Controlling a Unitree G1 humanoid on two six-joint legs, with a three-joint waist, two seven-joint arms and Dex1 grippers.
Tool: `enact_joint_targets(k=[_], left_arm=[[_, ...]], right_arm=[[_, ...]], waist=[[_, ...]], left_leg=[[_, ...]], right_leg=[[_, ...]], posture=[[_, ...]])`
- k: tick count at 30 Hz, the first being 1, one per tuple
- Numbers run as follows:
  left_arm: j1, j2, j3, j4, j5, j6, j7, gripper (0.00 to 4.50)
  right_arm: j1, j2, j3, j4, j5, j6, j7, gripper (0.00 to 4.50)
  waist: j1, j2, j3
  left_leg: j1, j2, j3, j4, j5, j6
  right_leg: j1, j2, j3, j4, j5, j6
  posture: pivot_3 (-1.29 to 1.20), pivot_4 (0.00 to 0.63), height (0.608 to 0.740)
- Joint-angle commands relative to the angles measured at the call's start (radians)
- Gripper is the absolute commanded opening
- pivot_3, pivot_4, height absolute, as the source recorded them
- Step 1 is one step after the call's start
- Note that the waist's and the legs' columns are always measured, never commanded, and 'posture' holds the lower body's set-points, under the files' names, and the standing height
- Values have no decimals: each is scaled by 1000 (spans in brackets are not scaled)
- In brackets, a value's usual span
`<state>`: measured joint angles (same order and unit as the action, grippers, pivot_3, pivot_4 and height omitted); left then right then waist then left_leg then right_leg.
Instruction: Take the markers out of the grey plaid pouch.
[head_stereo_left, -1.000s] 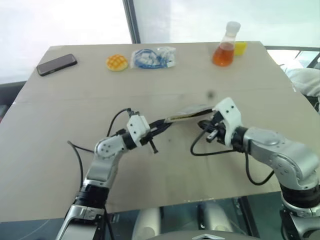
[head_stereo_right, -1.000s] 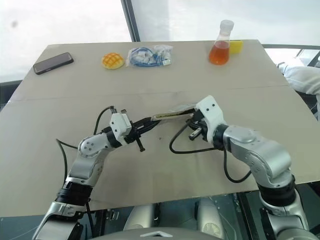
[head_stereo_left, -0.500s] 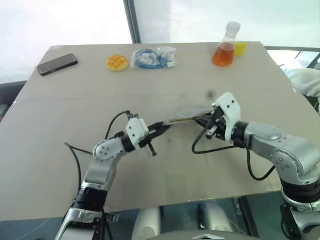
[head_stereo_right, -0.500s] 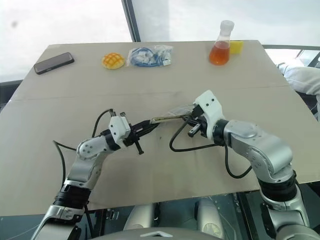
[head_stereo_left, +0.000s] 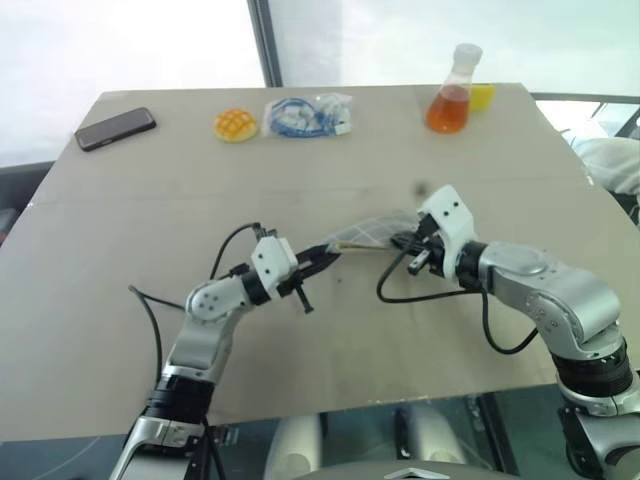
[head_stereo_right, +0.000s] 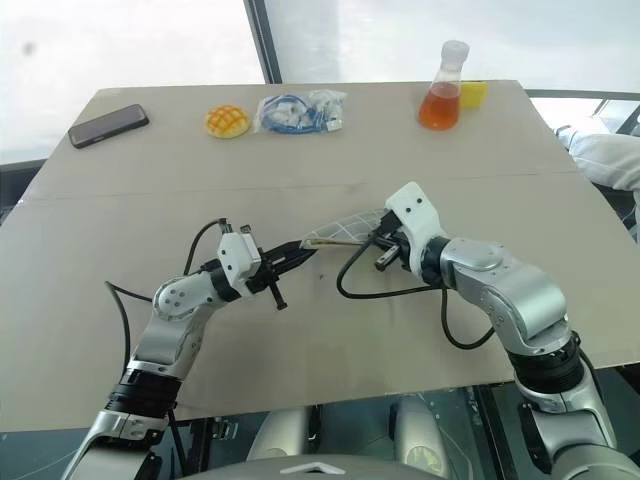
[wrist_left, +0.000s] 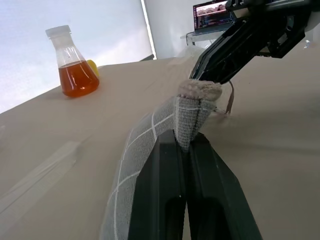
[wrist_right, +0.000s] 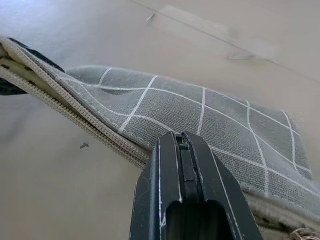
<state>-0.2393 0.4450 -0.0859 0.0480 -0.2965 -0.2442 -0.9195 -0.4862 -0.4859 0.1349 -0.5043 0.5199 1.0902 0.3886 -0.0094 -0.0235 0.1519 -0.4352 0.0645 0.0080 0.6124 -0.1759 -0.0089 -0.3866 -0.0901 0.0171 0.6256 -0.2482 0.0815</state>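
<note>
The grey plaid pouch (head_stereo_left: 365, 233) is held clear of the surface (head_stereo_left: 120, 240) near its centre, between both arms. The left gripper (wrist_left: 184, 145) is clamped on one end. The right gripper (wrist_right: 182, 150) is closed, apparently on the zipper edge. No markers are visible. If either grip slips, the pouch may drop unopened.

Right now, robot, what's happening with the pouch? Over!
Left gripper shut on grey plaid pouch, right gripper shut on its zipper edge. Pouch held above table. No markers visible. Nothing in the way.

Silver arms, black cables
</note>
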Motion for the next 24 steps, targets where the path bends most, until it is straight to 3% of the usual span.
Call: enact_joint_targets(k=[1, 8, 24], left_arm=[[-13, -3, 27, -20, -16, -7, 6, 0], [-24, -6, 27, -14, -12, -8, 1, 0], [-14, 2, 21, -33, -14, -13, -24, 0]], right_arm=[[2, -27, -101, -63, 44, 18, 24, 24], [37, -78, -137, -80, 65, 34, 46, 24], [-52, 41, -37, 107, -31, -66, 33, 24]], waist=[[0, 0, 0], [-2, 0, 0], [-2, 0, 0]], left_leg=[[0, 0, 0, 0, 0, 0], [0, 0, 0, 0, 0, 0], [1, 0, 0, 0, 0, 0]], right_leg=[[0, 0, 0, 0, 0, 0], [0, 0, 0, 0, 0, 0], [0, 1, 0, 0, 0, 0]], posture=[[0, 150, 740], [0, 150, 740], [0, 150, 740]])
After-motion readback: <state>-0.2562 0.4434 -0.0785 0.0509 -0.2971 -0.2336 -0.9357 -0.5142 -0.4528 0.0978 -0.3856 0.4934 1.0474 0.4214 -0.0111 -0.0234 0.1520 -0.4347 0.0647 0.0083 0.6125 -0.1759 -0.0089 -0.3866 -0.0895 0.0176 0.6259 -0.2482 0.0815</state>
